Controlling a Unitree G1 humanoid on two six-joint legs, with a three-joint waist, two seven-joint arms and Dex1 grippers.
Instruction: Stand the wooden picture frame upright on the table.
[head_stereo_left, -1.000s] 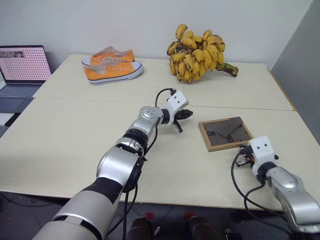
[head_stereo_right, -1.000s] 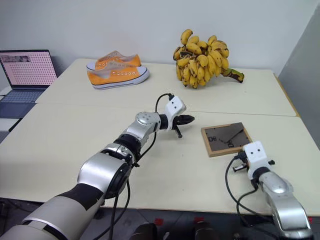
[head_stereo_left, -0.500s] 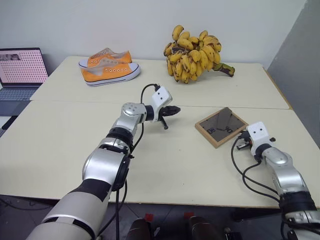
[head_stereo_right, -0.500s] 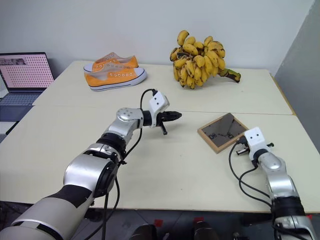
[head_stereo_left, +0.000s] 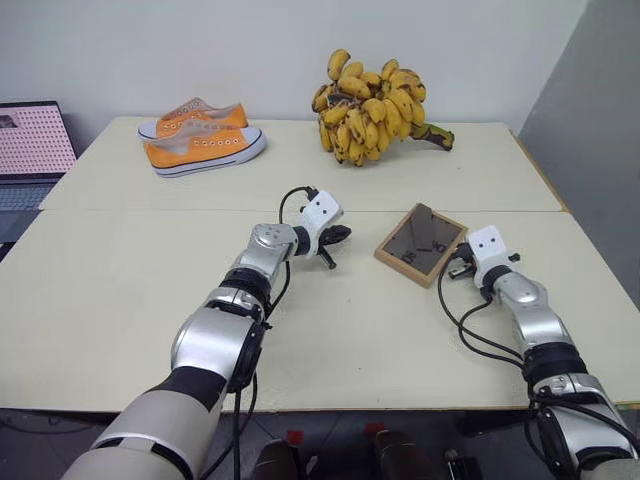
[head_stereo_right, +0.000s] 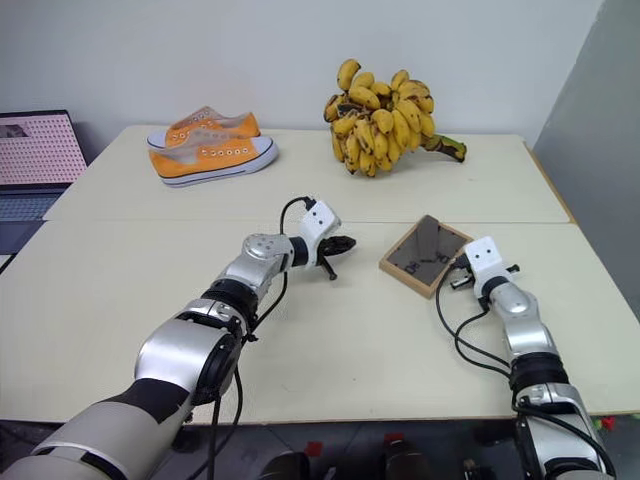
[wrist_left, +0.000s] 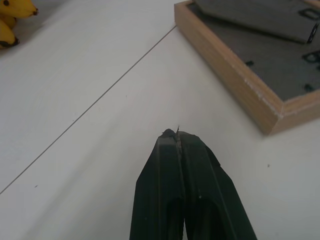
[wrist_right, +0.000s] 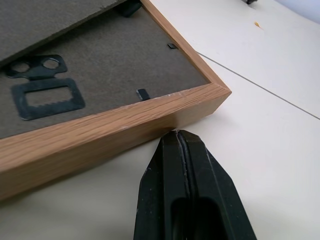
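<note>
Lying flat and face down on the large pale cream table (head_stereo_left: 120, 300), the small rectangular light-wood picture frame (head_stereo_left: 420, 244) shows its dark grey-brown back with the fold-out stand panel, and it sits turned at an angle just on the near side of the seam (head_stereo_left: 150, 211) that joins the two slabs. On its right comes the right gripper (wrist_right: 176, 134), two black fingers pressed tight together with nothing between them, tips right up at the wooden edge of the frame near one corner; whether they actually touch the wood is too close to call. The right wrist view gives a fine look at that back: a black sawtooth hanger plate (wrist_right: 44, 94) and small black retaining tabs along the inner border. Over on the other side, the left gripper (wrist_left: 178, 134) is also clamped shut on nothing, hanging low over bare tabletop a little apart from the frame's opposite edge, pointing across toward it. Well behind all this, at the far side of the table, rests a big bunch of ripe yellow bananas (head_stereo_left: 372, 105), and further left a pair of orange canvas sneakers with white soles (head_stereo_left: 200, 138). At the left margin, off the table's corner, an open laptop (head_stereo_left: 33, 145) shows a pinkish patterned screen.
</note>
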